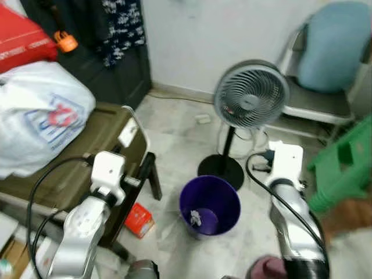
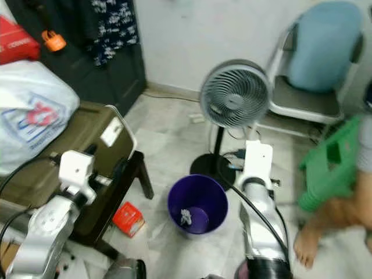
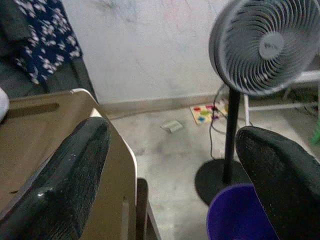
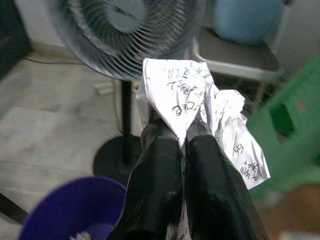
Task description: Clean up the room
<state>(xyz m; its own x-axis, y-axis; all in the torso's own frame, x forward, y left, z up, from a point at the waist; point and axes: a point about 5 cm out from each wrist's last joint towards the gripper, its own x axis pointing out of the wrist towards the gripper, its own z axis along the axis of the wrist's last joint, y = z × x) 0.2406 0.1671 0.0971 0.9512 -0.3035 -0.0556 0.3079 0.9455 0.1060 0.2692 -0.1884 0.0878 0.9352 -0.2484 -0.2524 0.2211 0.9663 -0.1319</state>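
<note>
A purple bin (image 1: 209,204) stands on the floor in front of me, with a small crumpled scrap (image 1: 195,218) at its bottom. My right gripper (image 4: 182,132) is shut on a crumpled sheet of printed white paper (image 4: 200,100), held above and to the right of the bin, near the fan's base. The right arm (image 1: 286,174) reaches forward on the bin's right side. My left gripper (image 3: 175,165) is open and empty, beside the edge of the brown storage box on the table, left of the bin. A red box (image 1: 138,220) lies on the floor under that table's corner.
A standing fan (image 1: 250,96) with cables at its base rises just behind the bin. A green stool (image 1: 343,165) and a chair with a blue cushion (image 1: 325,58) stand at the right. A white bag (image 1: 40,113) lies on the brown storage box on the table. A person's foot (image 2: 308,244) is at the right.
</note>
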